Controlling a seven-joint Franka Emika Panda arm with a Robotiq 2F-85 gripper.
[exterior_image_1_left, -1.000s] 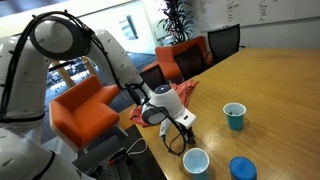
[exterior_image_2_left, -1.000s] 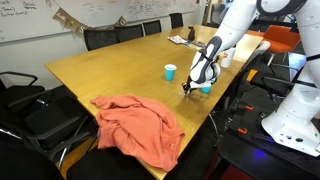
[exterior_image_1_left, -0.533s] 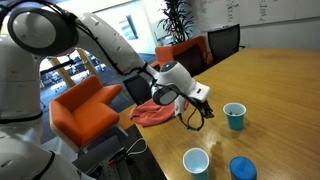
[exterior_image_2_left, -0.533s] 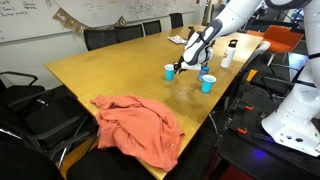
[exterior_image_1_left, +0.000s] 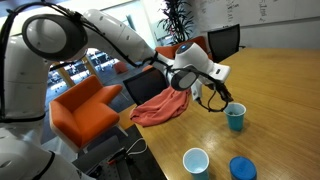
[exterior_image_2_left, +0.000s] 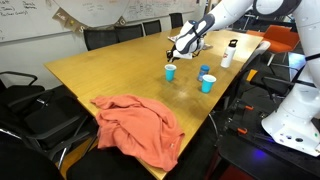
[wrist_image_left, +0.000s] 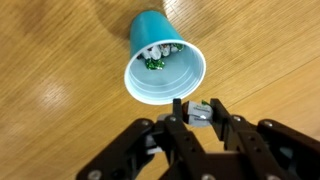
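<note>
Near the table (exterior_image_1_left: 285, 75) edge on the robot's side, a blue cup (wrist_image_left: 165, 75) stands upright with its mouth up, so the small bits (wrist_image_left: 153, 58) inside, white and green, rest at the bottom and do not roll out. Just above it hangs the pincer (wrist_image_left: 200, 112), pointing down at the table. In the wrist view its tips are beside the rim, a little off the middle of the mouth. The fingers are partly open. Something pale shows between the tips: a held piece, white and green

The cups are two. Besides the one under the pincer, an exterior view shows a lighter blue cup (exterior_image_1_left: 195, 160) and a darker blue lidded container (exterior_image_1_left: 243, 168), both closer to the edge and apart from each other, so the cup's mouth is free. One red cloth (exterior_image_2_left: 140, 125) lies crumpled at a table corner and partly hangs over the edge. One white container (exterior_image_2_left: 227, 57) stands further along the same edge
</note>
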